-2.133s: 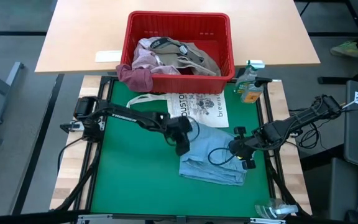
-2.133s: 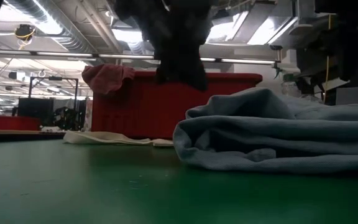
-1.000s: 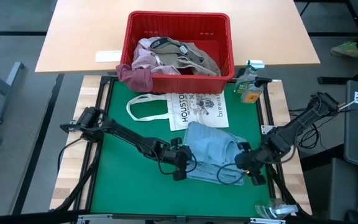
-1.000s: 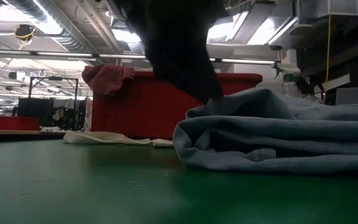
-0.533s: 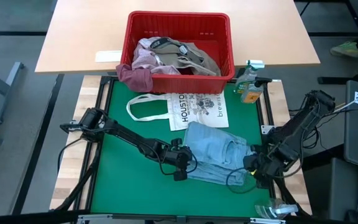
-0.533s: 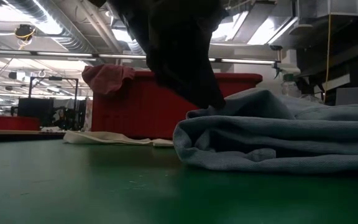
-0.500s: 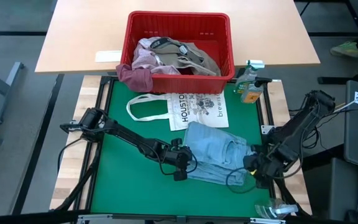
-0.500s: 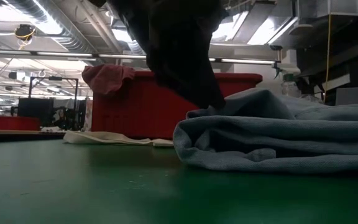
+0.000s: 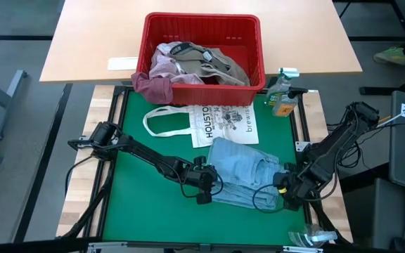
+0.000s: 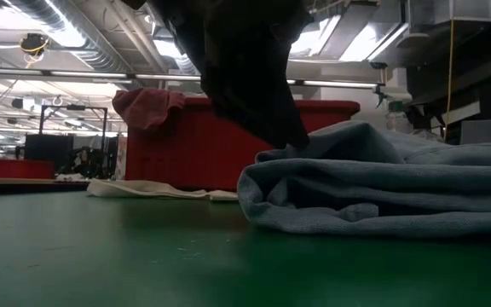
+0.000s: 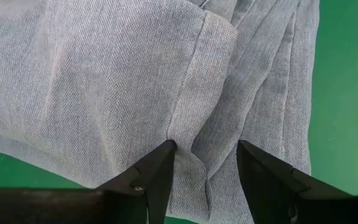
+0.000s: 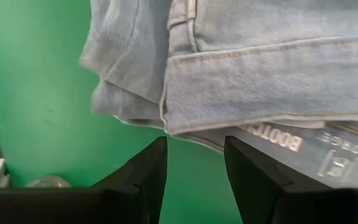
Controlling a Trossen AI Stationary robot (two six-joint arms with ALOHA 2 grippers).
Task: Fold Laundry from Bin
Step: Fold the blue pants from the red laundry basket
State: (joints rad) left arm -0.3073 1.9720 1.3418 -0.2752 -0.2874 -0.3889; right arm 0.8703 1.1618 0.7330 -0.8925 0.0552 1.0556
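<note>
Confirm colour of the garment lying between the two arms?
Light blue denim garment; clearest in the left wrist view.

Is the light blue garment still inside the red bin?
No, the light blue garment lies on the green mat, in front of the red bin.

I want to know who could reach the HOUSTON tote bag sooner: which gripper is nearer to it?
Left. The left gripper sits at the light blue garment's near-left edge, just below the tote bag. The right gripper is at the garment's near-right corner, farther away.
</note>
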